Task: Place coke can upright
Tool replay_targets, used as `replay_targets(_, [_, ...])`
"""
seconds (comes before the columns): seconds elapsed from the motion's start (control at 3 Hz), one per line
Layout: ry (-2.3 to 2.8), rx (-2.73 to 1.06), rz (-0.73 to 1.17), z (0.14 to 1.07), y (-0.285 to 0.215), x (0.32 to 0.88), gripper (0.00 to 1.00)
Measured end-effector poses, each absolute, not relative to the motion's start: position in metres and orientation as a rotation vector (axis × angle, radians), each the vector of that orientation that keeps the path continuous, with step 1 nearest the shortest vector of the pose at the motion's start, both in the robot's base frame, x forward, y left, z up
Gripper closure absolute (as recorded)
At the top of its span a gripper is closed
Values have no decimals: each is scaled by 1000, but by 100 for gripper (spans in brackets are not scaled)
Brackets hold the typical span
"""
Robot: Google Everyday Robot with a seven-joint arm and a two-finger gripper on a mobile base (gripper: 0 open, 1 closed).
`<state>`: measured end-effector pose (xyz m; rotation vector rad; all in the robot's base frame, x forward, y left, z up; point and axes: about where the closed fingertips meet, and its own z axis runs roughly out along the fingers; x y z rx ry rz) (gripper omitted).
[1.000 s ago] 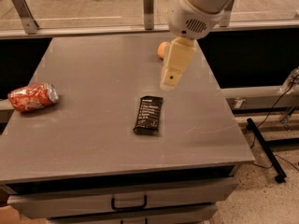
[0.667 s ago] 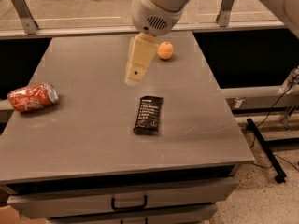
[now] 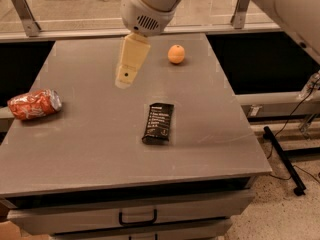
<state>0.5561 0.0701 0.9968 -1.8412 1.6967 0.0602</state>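
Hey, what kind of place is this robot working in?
Probably a robotics lab or test area: a plain grey worktable with two drawers, loose cables on the speckled floor at right, and the robot's tool hanging over the table's back middle.

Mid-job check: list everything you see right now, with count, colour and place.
coke can: 1, red-orange, lying on its side at the table's left edge
orange fruit: 1, orange, far side of the table
snack packet: 1, black, flat near the table's centre
table: 1, grey
drawer: 2, grey, under the table's front edge
tool: 1, cream, above the table, left of the fruit
arm: 1, white, top of view
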Motion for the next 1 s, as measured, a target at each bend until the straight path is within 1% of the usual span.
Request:
replay_targets(0.33, [1680, -1859, 79, 993, 97, 556, 0])
replay_targets(1.0, [1631, -1992, 295, 949, 233, 554, 0])
